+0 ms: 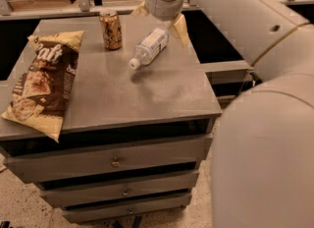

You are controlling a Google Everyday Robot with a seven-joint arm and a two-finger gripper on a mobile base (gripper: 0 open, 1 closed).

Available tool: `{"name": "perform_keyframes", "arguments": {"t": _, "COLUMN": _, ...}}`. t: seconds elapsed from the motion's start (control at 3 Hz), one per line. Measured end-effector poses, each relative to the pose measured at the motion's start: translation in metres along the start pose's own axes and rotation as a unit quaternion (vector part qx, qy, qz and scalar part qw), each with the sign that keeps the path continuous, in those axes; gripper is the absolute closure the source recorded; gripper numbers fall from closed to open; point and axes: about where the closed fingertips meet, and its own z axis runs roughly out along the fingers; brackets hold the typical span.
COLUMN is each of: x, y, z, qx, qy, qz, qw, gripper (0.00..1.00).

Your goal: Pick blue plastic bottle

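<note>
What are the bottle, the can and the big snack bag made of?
The blue plastic bottle, lying on its side by the robot's open hand, looks like thin clear plastic: you can see through it, and its cap is white. The can looks like shiny metal, gold-brown with glints. The snack bag seems to be crinkly printed film or foil; I cannot tell which.

The blue plastic bottle (pixel 149 49) lies on its side toward the back of the grey cabinet top (pixel 162 94). It is clear with a pale blue-white label, and its white cap points front-left. The gripper (pixel 159 24) hangs over its base end, fingers spread to either side.
</note>
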Motion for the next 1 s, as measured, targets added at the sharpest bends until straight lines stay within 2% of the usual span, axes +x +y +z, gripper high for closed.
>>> {"name": "perform_keyframes", "arguments": {"t": 0.33, "x": -0.006, "y": -0.02, "z": 0.04, "qx": -0.014, "qy": -0.009, "qz": -0.039, "qw": 0.9991, "gripper": 0.0}}
{"name": "perform_keyframes", "arguments": {"t": 0.67, "x": -0.016, "y": -0.036, "z": 0.09, "qx": -0.045, "qy": -0.029, "qz": -0.06, "qw": 0.9968, "gripper": 0.25}}
{"name": "perform_keyframes", "arguments": {"t": 1.0, "x": -0.017, "y": -0.04, "z": 0.097, "qx": -0.054, "qy": -0.034, "qz": -0.063, "qw": 0.996, "gripper": 0.56}}
